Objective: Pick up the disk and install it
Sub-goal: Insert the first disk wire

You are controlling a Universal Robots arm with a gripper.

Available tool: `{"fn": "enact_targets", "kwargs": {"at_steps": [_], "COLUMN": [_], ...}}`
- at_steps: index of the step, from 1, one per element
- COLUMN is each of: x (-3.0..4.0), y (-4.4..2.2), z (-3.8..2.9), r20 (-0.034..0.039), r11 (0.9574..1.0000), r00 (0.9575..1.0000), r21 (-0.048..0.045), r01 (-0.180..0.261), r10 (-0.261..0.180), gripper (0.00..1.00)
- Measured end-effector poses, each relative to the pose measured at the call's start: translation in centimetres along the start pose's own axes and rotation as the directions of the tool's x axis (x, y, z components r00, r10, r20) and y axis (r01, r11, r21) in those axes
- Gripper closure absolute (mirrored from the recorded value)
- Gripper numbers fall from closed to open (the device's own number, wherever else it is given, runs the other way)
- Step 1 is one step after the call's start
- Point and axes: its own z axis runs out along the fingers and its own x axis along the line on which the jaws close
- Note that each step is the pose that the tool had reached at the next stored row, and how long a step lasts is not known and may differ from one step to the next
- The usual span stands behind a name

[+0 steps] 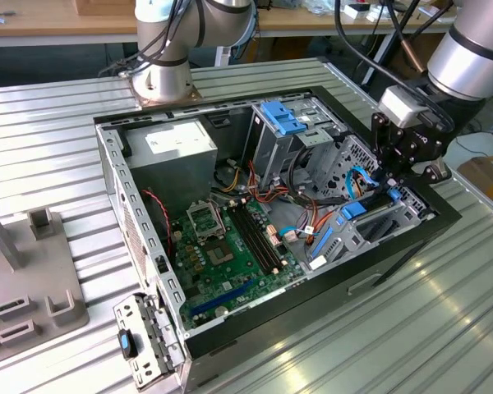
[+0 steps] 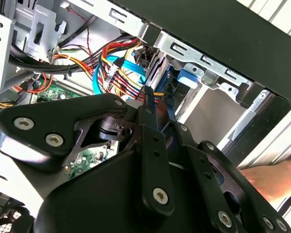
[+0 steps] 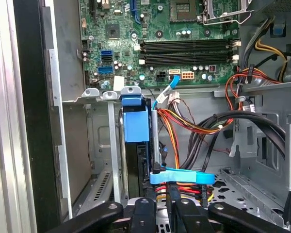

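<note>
Open PC case (image 1: 230,328) lies on its side on the ribbed metal desk (image 1: 57,123), green motherboard (image 1: 230,246) facing up. Gripper (image 1: 401,168) hangs over the drive bay (image 1: 378,217) at the case end on the exterior view's right, just above the bundle of coloured wires (image 3: 194,126). Fingers (image 2: 148,104) look narrow, tips close together, reaching down into the bay; can't tell if they're actually clamping anything. The disk (image 3: 136,124) sits upright in the bay slot, blue rail end and tab showing in the first wrist view, dark body below it. Its blue tab (image 2: 189,76) also shows in the second wrist view, by the metal bay wall. Flat blue cable (image 3: 182,175) crosses just beyond the fingertips. Light-blue latch plate (image 1: 281,119) sits on the cage further back in the case.
</note>
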Motion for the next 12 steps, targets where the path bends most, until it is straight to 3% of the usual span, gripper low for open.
{"fn": "enact_targets", "kwargs": {"at_steps": [5, 12], "x": [0.00, -0.41], "y": [-0.01, 0.00], "z": [0.38, 0.33], "r20": [0.0007, 0.0006], "r11": [1.0000, 1.0000], "r00": [1.0000, 1.0000], "r21": [-0.0001, -0.0001], "r01": [0.000, 0.000], "r10": [0.000, 0.000], "gripper": [0.76, 0.76]}}
